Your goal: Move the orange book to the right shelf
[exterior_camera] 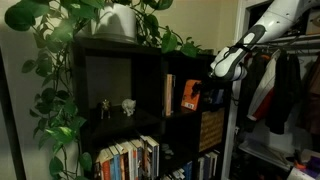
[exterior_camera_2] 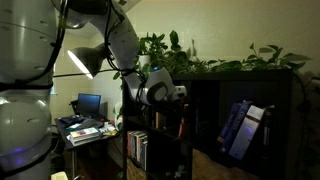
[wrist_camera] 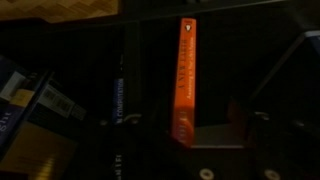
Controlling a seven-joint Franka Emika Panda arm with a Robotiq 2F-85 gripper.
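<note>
- One orange book (wrist_camera: 185, 70) stands upright in a top box of the bookcase (exterior_camera: 150, 55), just beside a tan book (exterior_camera: 170, 95).
- Gripper (exterior_camera: 218, 72) is right in front of it. The fingers are spread.
- Blue books (wrist_camera: 30, 110) lean in the next box.
- Small figures (exterior_camera: 116, 105) stand in the wide box.
- Plant (exterior_camera: 60, 60) hangs over the top.
</note>
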